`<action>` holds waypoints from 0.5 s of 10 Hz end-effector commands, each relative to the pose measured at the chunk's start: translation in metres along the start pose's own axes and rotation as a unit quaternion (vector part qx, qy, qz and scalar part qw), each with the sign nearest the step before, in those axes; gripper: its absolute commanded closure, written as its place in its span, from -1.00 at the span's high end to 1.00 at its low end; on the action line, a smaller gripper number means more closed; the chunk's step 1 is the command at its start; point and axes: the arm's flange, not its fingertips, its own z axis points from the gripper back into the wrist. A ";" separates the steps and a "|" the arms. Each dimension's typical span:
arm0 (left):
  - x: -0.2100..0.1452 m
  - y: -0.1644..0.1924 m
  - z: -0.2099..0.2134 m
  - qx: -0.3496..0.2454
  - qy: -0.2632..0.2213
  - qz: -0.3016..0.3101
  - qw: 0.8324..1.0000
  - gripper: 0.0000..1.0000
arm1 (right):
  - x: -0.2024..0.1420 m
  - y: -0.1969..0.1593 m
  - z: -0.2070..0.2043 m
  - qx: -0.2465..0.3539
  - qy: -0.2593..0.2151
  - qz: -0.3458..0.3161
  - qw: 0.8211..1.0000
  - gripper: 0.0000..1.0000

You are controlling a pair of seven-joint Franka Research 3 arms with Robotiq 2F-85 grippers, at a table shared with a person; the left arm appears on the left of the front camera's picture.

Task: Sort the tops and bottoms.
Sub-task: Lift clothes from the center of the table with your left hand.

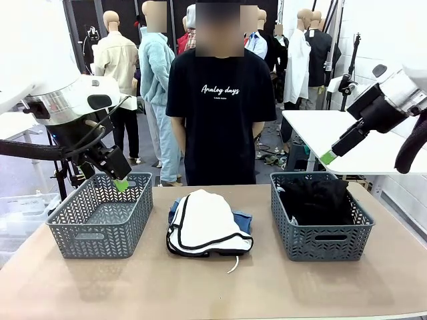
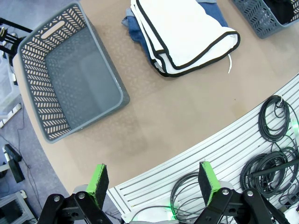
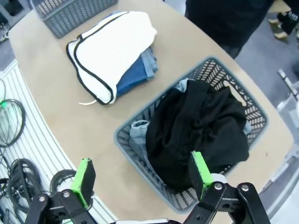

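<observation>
Front view, near to far: the bare table (image 1: 213,287) is at the bottom. Just past it, in the lower middle, the white top (image 1: 208,223) lies folded on some jeans (image 1: 244,220). A thin string (image 1: 233,267) hangs out of the top toward the near edge. At the lower left stands the left basket (image 1: 100,237), with nothing in it. At the lower right stands the right basket (image 1: 319,241), with the black top (image 1: 317,200) piled inside. In the right wrist view a bit of pale blue cloth (image 3: 139,129) peeks out under the black top; it may be jeans. The left claw (image 1: 121,185) hangs over the back of the left basket, and the right claw (image 1: 328,158) hangs up high, past the right basket. Both claws are released, fingers spread wide, with nothing in them. The person (image 1: 220,113) stands at the far side. What could go wrong? The white top sits right on the jeans, so a deep pinch could lift both and drop them in one basket. A pinch on just the edge could let the top unfold and drag, or the string could catch. The right basket looks full, so more clothes may spill over its rim. And if that blue cloth is jeans, tops and bottoms are mixed there.
</observation>
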 end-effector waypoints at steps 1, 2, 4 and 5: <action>0.000 0.000 0.000 0.000 0.000 0.000 1.000 1.00 | 0.003 0.004 0.004 -0.013 -0.004 -0.003 1.000 1.00; 0.018 0.004 -0.011 0.010 -0.024 0.020 0.999 1.00 | 0.003 0.004 0.004 -0.013 -0.004 -0.003 1.000 1.00; 0.064 0.002 -0.039 0.019 -0.054 0.027 0.998 1.00 | 0.003 0.004 0.004 -0.013 -0.004 -0.003 1.000 1.00; 0.086 -0.009 -0.057 0.016 -0.071 0.019 0.997 1.00 | 0.003 0.004 0.004 -0.013 -0.004 -0.003 1.000 1.00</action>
